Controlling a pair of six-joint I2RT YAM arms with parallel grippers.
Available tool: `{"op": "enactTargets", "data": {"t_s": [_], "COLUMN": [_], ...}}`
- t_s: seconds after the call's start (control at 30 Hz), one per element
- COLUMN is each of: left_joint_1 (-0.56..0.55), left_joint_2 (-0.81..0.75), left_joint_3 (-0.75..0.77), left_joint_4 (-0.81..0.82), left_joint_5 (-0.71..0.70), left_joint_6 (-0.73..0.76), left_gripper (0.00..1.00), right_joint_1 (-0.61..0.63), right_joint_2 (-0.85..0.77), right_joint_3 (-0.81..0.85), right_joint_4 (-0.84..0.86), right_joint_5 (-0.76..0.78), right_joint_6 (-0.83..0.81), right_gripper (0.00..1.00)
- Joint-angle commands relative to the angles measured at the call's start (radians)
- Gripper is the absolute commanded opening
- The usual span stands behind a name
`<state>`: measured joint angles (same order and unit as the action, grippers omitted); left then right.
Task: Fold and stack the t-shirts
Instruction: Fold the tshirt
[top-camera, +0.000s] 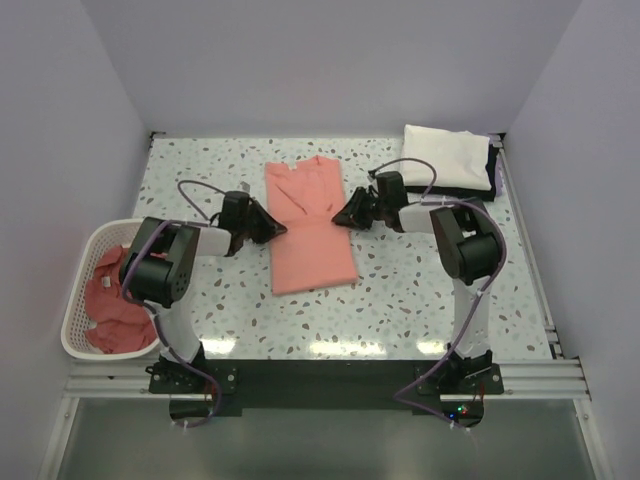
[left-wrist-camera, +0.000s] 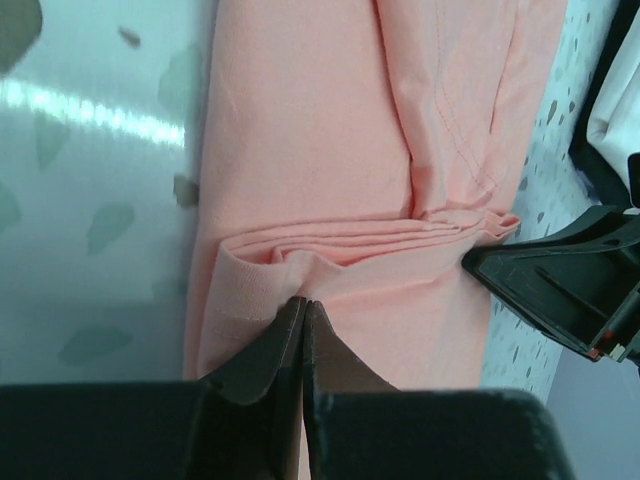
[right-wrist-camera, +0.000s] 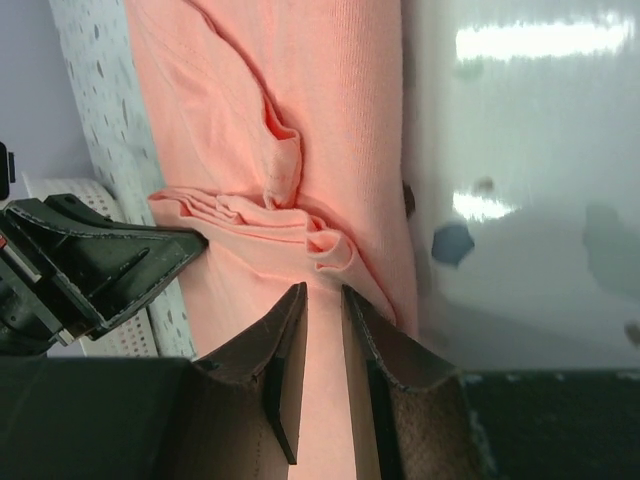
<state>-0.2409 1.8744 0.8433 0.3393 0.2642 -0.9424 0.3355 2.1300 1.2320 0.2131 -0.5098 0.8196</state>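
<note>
A salmon-pink t-shirt (top-camera: 305, 225) lies on the speckled table, folded into a long strip with the collar end at the back. Across its middle runs a bunched crease (left-wrist-camera: 400, 235). My left gripper (top-camera: 277, 230) is at the strip's left edge. Its jaws (left-wrist-camera: 303, 303) are shut, with a small pucker of cloth pinched at the tips. My right gripper (top-camera: 341, 215) is at the right edge, over the cloth. A narrow gap shows between its jaws (right-wrist-camera: 322, 290), and the bunched fold (right-wrist-camera: 335, 250) lies just past the tips. More pink t-shirts (top-camera: 108, 300) lie crumpled in the basket.
A white lattice basket (top-camera: 80, 250) stands at the table's left edge, beside the left arm. At the back right lies a folded white cloth (top-camera: 445, 155) on something dark (top-camera: 493, 165). Walls close the table in on the left, back and right.
</note>
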Motion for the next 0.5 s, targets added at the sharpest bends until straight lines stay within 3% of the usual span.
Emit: {"op": "enactTargets", "data": {"t_s": [0.0, 0.3, 0.47], "left_joint_1": [-0.020, -0.077, -0.078], "left_joint_2": [-0.056, -0.296, -0.391], "left_joint_3": [-0.111, -0.383, -0.398], "left_joint_4": [-0.123, -0.080, -0.095], "left_joint_5": [-0.075, -0.066, -0.069], "left_joint_6": [0.033, 0.007, 0.030], "left_gripper": [0.07, 0.07, 0.07], "right_joint_1": [-0.001, 0.022, 0.023], "right_joint_2": [-0.059, -0.260, -0.314], "right_joint_3": [-0.139, -0.384, -0.427], "right_joint_4": [-0.074, -0.067, -0.090], "right_joint_5": [0.082, 0.083, 0.074], "right_joint_6": [-0.030, -0.050, -0.082], "right_gripper": [0.26, 0.26, 0.27]}}
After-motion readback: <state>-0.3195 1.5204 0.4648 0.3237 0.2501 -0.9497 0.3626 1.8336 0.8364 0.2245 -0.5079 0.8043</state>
